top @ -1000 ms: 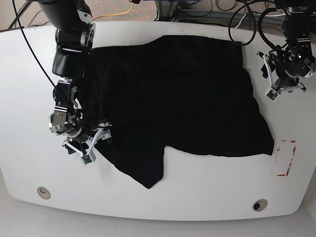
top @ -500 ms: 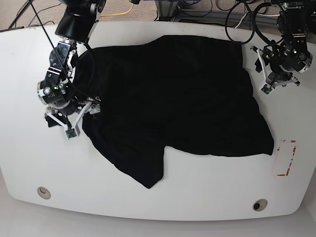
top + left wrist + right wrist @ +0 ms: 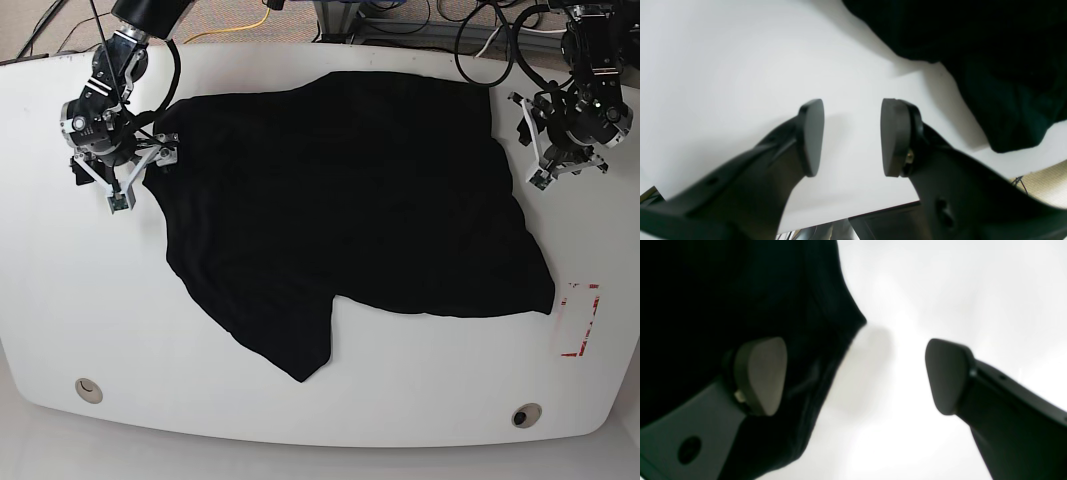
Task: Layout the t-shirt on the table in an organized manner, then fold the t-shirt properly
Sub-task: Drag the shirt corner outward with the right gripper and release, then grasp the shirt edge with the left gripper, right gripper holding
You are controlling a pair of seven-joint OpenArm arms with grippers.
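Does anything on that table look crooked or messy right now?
Yes. The t-shirt lies skewed and rumpled on the table, one flap jutting toward the front edge, not laid out squarely. Nothing looks spilled or damaged.

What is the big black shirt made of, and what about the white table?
The t-shirt looks like soft matte cloth, likely cotton knit: it lies limp, with wrinkles and floppy edges. The table looks like hard, smooth, slightly glossy white board, maybe laminate or plastic; it shows soft shadows and rounded corners.
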